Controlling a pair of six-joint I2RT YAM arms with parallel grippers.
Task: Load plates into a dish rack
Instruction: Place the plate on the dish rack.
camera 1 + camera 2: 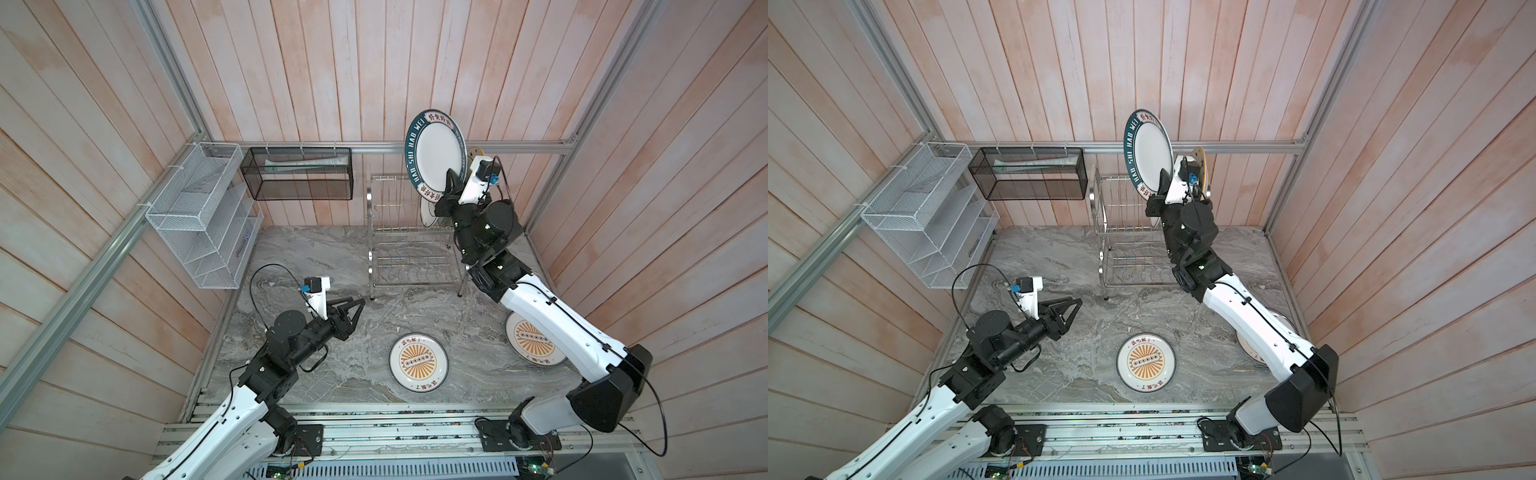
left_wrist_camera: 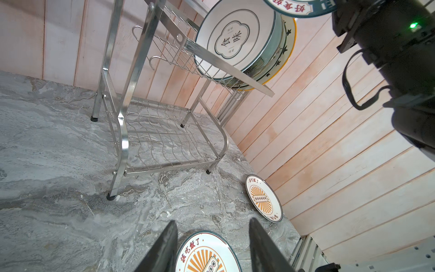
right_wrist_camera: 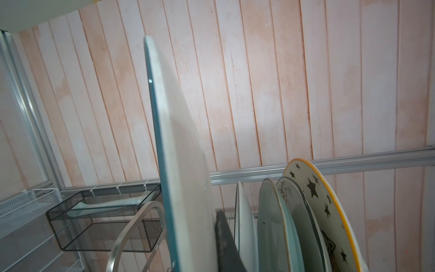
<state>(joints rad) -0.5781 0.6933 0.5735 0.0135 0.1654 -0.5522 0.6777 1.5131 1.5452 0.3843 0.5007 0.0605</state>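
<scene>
My right gripper (image 1: 448, 185) (image 1: 1160, 185) (image 3: 200, 226) is shut on the lower rim of the green-lettered plate (image 1: 436, 151) (image 1: 1151, 151) (image 3: 183, 153), held upright above the upper tier of the dish rack (image 1: 409, 249) (image 1: 1129, 249) (image 2: 122, 141). Several plates stand in that tier: the quatrefoil plate (image 2: 235, 37), a pale green plate (image 3: 270, 223) and the starred plate (image 3: 324, 207). Two sunburst plates (image 1: 418, 361) (image 1: 534, 338) lie flat on the marble table, the right one partly under my right arm. My left gripper (image 1: 360, 302) (image 1: 1077, 300) (image 2: 211, 226) hovers open and empty left of the rack.
A white mesh organizer (image 1: 199, 216) and a black mesh basket (image 1: 299, 174) hang on the back left walls. Plank walls close in the table on three sides. The rack's lower tier (image 2: 164, 146) holds nothing.
</scene>
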